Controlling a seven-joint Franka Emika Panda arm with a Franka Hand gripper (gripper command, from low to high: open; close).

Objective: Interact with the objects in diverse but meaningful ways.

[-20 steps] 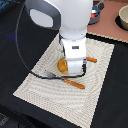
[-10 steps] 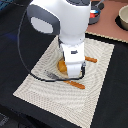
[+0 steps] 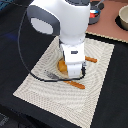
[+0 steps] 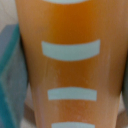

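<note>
Your pincer (image 3: 71,73) sits low over the middle of the striped placemat (image 3: 47,95), and its fingertips are hidden behind the white wrist housing in the exterior view. You cannot tell from either picture how far the jaws stand apart or whether they press on anything. Right under the hand you see a golden-yellow bread loaf (image 3: 62,66), only a sliver of it peeking out on the exterior view's left of the hand. In the wrist view that same loaf (image 4: 70,65) fills nearly the whole picture: a warm orange surface crossed by pale, slightly curved bars, very close to the lens and blurred. A blue-grey edge (image 4: 9,75) shows beside the loaf there; you cannot tell what it belongs to.

Around the hand lies the cutlery. You see a fork (image 3: 60,78) with a wooden handle on the mat, its metal tines pointing toward the exterior view's left, and another wooden handle (image 3: 91,59) poking out on the exterior view's right of the hand; its blade is hidden. A black cable (image 3: 25,60) loops from the arm down across the mat.

Well apart, at the far edge of the table, you see a blue-grey pot (image 3: 95,15) with something red in it, and a round beige bowl (image 3: 123,18) cut off by the frame.
</note>
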